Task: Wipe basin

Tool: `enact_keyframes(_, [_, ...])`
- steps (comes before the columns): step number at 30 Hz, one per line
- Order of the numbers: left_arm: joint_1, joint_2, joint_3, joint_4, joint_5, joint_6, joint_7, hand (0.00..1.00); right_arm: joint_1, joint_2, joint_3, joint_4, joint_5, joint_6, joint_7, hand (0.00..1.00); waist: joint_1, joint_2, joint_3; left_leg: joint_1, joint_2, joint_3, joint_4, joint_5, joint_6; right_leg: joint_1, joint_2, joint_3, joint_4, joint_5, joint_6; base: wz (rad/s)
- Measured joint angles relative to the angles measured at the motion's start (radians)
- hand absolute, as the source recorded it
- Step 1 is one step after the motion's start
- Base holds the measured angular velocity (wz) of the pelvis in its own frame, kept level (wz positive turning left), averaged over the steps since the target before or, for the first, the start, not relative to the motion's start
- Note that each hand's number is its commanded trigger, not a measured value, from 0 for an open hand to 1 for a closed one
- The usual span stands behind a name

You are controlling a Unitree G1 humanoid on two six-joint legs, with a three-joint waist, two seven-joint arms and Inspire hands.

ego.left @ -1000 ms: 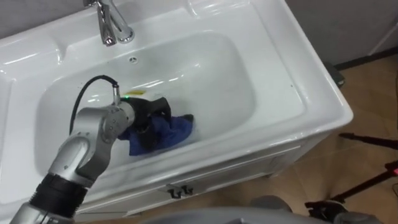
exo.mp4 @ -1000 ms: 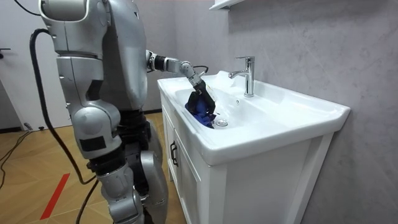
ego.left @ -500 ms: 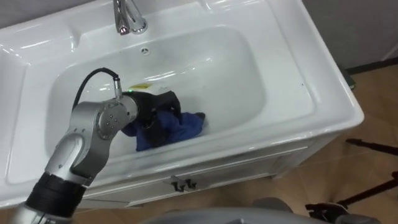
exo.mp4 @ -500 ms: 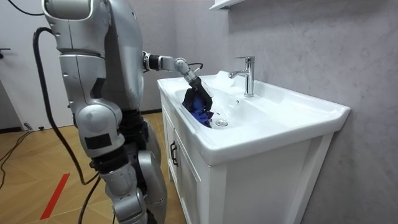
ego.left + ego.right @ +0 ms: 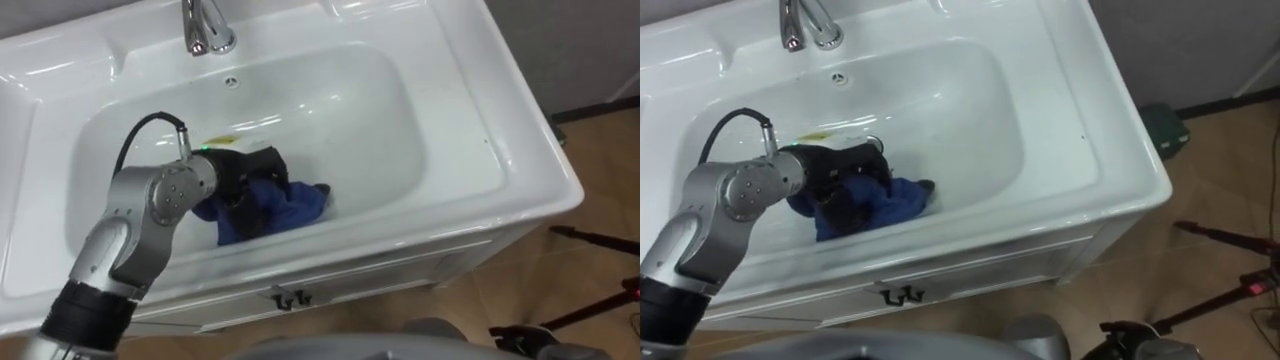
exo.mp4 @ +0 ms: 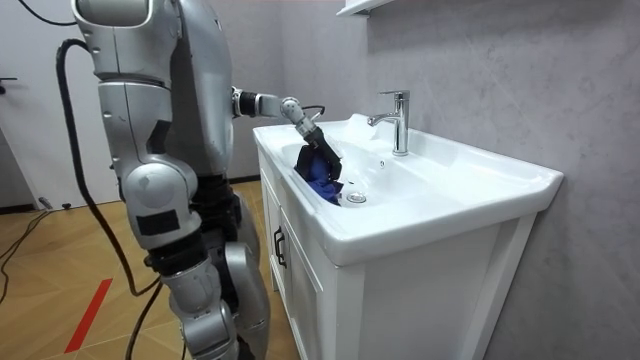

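My left arm comes in from the lower left and reaches down into the white basin [image 5: 390, 110]. My left hand [image 5: 248, 172] is dark and rests low against the basin's near wall, its fingers curled on a crumpled blue cloth [image 5: 292, 205]. The cloth spreads to the right of the hand over the basin floor. In the room view the robot stands at the cabinet's front left corner, with the left hand [image 6: 318, 147] holding the cloth [image 6: 323, 176] inside the basin. The right eye view shows the same hand [image 5: 845, 166] and cloth [image 5: 890, 203].
A chrome faucet [image 5: 205, 25] stands at the back rim, with a small overflow hole [image 5: 231, 82] below it. A yellow mark [image 5: 222, 139] lies on the basin floor behind the hand. The drain plug [image 6: 355, 198] sits beside the cloth. Below is a white cabinet [image 6: 300, 290], with wooden floor to the right.
The head camera shifted, moving the whole basin rightwards in the picture. My left hand and the cloth stayed almost still by the near wall.
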Motion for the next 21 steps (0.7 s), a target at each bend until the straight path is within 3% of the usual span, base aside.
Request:
enact_keyframes(8, [-0.011, -0.092, 0.041, 0.147, 0.000, 0.007, 0.125, 1.00, 0.030, 0.007, -0.009, -0.025, -0.001, 0.008, -0.012, 0.00, -0.009, -0.026, 0.0011, 0.014, -0.001, -0.002, -0.005, 0.000, 0.000, 0.017, -0.002, -0.010, -0.006, -0.002, 0.001, 0.04])
enact_keyframes(13, [-0.041, -0.158, 0.059, 0.265, -0.002, 0.030, 0.229, 1.00, 0.053, 0.046, -0.033, -0.032, -0.009, 0.039, -0.038, 0.00, -0.017, -0.054, 0.0019, 0.036, -0.001, 0.022, -0.009, 0.000, 0.000, 0.025, -0.002, 0.009, -0.004, -0.003, 0.005, -0.08])
enact_keyframes(16, [-0.057, -0.174, 0.059, 0.308, -0.021, 0.036, 0.275, 1.00, 0.056, 0.062, -0.040, -0.035, -0.009, 0.065, -0.042, 0.00, -0.028, -0.063, -0.0008, 0.036, 0.001, 0.052, -0.009, 0.000, 0.000, 0.016, -0.003, 0.025, 0.003, -0.003, 0.007, -0.11])
enact_keyframes(21, [-0.112, -0.195, 0.058, 0.415, -0.122, 0.038, 0.337, 1.00, 0.060, 0.070, -0.038, -0.035, -0.010, 0.079, -0.047, 0.00, -0.032, -0.065, -0.0008, 0.042, 0.000, 0.064, -0.020, 0.000, 0.000, 0.011, -0.002, 0.040, -0.004, 0.004, 0.012, -0.10])
